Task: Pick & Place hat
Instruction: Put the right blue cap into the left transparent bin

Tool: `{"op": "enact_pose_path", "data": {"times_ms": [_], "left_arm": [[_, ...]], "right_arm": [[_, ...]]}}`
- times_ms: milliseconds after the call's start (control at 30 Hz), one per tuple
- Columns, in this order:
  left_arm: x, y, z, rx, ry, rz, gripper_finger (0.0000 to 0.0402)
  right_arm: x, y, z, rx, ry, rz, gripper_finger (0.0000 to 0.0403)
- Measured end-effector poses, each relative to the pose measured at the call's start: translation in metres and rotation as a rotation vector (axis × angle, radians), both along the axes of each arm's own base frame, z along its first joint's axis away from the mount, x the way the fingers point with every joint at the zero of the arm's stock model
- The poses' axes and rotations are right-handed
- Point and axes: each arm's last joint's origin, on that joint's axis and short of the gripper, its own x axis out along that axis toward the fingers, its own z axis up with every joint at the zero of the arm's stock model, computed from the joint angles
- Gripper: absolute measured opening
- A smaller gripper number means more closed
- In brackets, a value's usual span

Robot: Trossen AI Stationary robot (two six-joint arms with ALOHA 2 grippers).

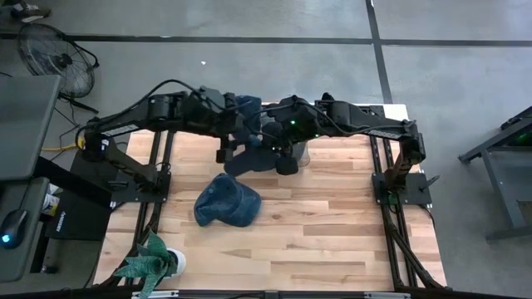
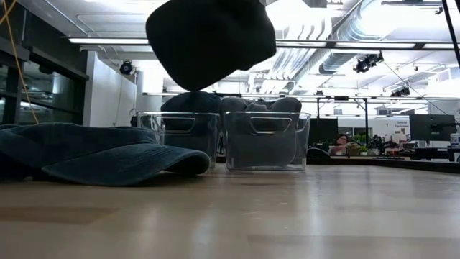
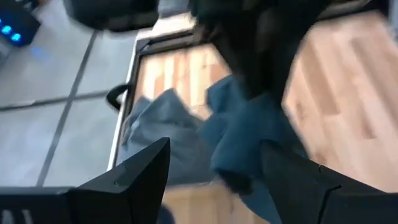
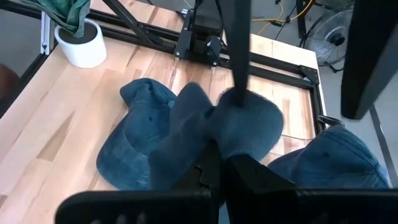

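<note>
A dark blue hat (image 1: 249, 159) hangs in the air over the table's middle, and my right gripper (image 4: 214, 165) is shut on it. In the low view the hat (image 2: 210, 39) shows high above the tabletop. My left gripper (image 3: 214, 146) stands open, with the hanging hat (image 3: 242, 143) between its fingers. A second blue cap (image 1: 226, 202) lies flat on the wood just nearer than the hanging one, its brim (image 2: 165, 162) resting on the table. My right gripper pinches a bunched fold of the hat's cloth (image 4: 214, 140) between its two shut fingers, which slant down from the table's right. The hat spreads out beyond the fingertips and hangs slack, lifted clear of the table. My left gripper: whether either finger (image 3: 292, 174) touches the hat, I cannot tell.
Two clear plastic bins (image 2: 180, 133) (image 2: 266, 140) with dark hats inside stand at the far middle of the table. A potted plant in a white pot (image 1: 154, 264) sits at the near left corner. Bare wood lies to the near right.
</note>
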Motion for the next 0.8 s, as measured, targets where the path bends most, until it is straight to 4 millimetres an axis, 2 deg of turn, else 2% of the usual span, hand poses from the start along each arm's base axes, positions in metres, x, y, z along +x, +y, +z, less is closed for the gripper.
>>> {"op": "enact_pose_path", "data": {"times_ms": [267,800], "left_arm": [[0.013,-0.001,-0.009,-0.048,0.036,-0.05,0.0243],[0.026,-0.002,-0.025,-0.115,0.119,-0.083,0.0238]], "right_arm": [[0.0,-0.002,0.0,-0.001,-0.001,-0.005,0.0],[0.0,-0.002,0.0,-0.006,0.001,0.001,0.0]]}}
